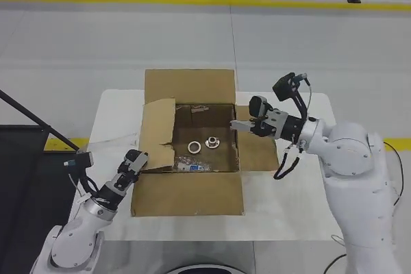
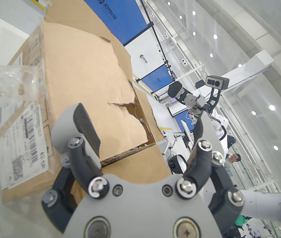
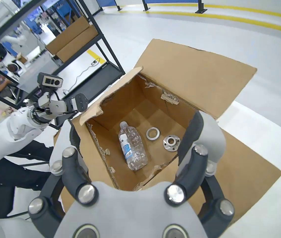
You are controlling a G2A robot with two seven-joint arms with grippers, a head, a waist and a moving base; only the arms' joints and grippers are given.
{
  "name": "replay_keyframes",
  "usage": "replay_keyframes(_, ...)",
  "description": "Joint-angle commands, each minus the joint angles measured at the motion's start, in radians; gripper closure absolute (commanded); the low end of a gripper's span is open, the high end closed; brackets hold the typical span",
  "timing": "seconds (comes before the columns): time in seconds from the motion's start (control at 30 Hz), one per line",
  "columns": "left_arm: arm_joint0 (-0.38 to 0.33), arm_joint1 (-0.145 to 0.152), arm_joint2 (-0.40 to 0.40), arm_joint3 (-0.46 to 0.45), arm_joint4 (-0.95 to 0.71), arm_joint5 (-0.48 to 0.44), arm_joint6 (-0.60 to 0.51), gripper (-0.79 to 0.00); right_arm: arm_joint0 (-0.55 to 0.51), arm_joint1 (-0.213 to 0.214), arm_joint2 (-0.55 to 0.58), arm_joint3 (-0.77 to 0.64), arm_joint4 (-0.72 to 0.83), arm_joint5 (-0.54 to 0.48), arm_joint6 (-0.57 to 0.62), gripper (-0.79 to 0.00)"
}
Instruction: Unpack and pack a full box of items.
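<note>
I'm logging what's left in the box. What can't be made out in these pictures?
Top view: the clear plastic bottle lies dim by the brown cardboard box's near wall, shape unclear.
Left wrist view: the box's torn side flap hides its inside.
Right wrist view: the right gripper's finger covers the floor beside the round metal flange; bottle label too small.

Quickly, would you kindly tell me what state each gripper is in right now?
Left gripper: open, holding nothing, beside the brown cardboard box.
Right gripper: open, empty.
</note>
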Motion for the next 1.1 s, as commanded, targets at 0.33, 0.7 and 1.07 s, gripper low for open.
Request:
replay_keyframes(0.33, -0.041, 0.003, 0.046, 0.021, 0.012, 0.047, -0.013, -0.785, -0.078, 0.02, 0.114, 0.062, 0.229, -0.027, 0.014, -0.785)
replay_keyframes(0.7, -0.041, 0.003, 0.046, 0.021, 0.012, 0.047, -0.013, -0.785, -0.076, 0.035, 0.174, 0.135, 0.309, 0.114, 0.026, -0.785)
replay_keyframes(1.07, 0.023, 0.01, -0.079, 0.021, -0.159, -0.097, 0.019, -0.785, 0.025, 0.057, 0.161, 0.415, 0.387, 0.237, 0.19, -0.785)
